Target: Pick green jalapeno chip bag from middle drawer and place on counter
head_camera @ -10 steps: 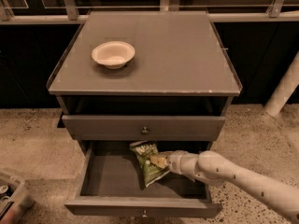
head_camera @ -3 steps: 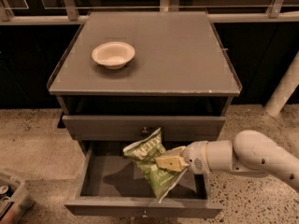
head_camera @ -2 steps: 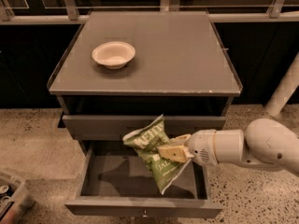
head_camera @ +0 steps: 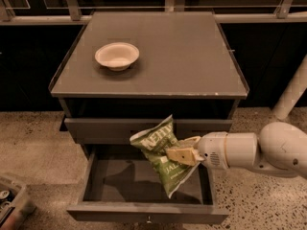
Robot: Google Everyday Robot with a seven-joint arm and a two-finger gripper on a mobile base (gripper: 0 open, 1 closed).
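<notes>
The green jalapeno chip bag point(head_camera: 163, 153) hangs in the air above the open middle drawer point(head_camera: 144, 210), in front of the closed drawer front above it. My gripper point(head_camera: 181, 150) reaches in from the right and is shut on the bag's right side, its tan fingers point(head_camera: 178, 155) pinching the foil. The bag's lower end droops toward the drawer's inside but is clear of its floor. The grey counter point(head_camera: 192, 56) lies above and behind the bag.
A pale bowl point(head_camera: 117, 55) stands on the counter's left part. The upper drawer front point(head_camera: 96, 127) is closed. A white post point(head_camera: 292, 92) stands at the right. A bin point(head_camera: 10, 205) sits on the speckled floor at the lower left.
My gripper has lifted the bag out of the drawer, up and slightly toward me, from lying on the drawer floor to hanging level with the upper drawer front.
</notes>
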